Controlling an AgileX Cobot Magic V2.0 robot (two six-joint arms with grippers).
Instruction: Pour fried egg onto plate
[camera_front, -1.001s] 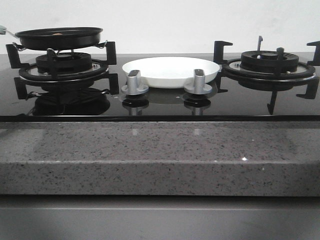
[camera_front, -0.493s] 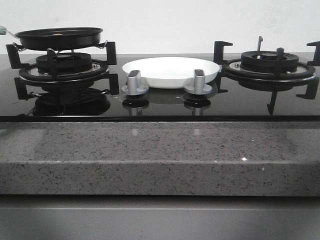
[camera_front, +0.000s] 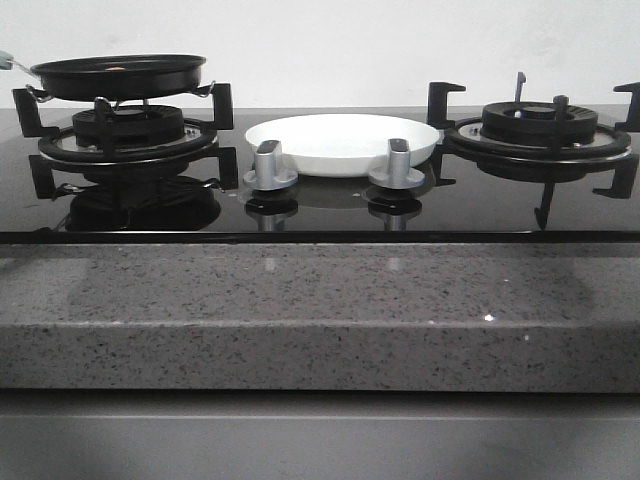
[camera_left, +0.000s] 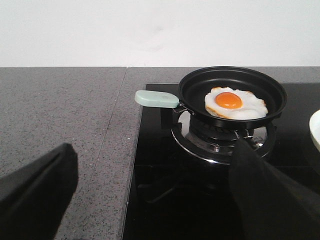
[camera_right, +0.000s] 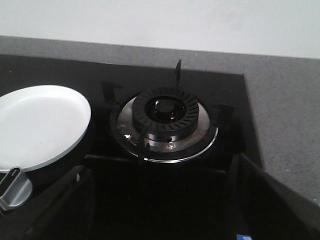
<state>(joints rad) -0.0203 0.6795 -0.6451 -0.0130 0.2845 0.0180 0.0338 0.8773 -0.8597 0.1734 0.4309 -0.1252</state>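
Black pan (camera_left: 232, 92): round, shallow, matt inside, resting on the left burner's grate (camera_front: 125, 135); a pale green, smooth, rounded handle (camera_left: 156, 98) sticks out toward the counter side.
Fried egg (camera_left: 235, 103): flat, wavy-edged white disc with a glossy orange-yellow yolk in the middle, lying inside the pan, toward the side away from the handle.
Plate (camera_front: 342, 143): wide, shallow, glossy white, round with a raised rim; it sits bare on the glass between the two burners, behind the knobs.
Hob (camera_front: 320, 205): black glass, mirror-like, reflecting grates and knobs.
Knobs (camera_front: 270, 165): two grey metal-look dials with upright grips, just in front of the plate.
Right burner (camera_right: 169, 112): ribbed black cap on a shiny steel ring, angular black grate prongs around it, nothing on it.
Counter (camera_front: 320, 310): grey speckled stone, matt, with a squared front edge.
Left gripper (camera_left: 155, 200): two dark fingers (camera_left: 37, 187) spread wide, holding nothing, well short of the handle.
Right gripper (camera_right: 160, 205): dark fingers (camera_right: 270, 200) wide apart, holding nothing, near the right burner.
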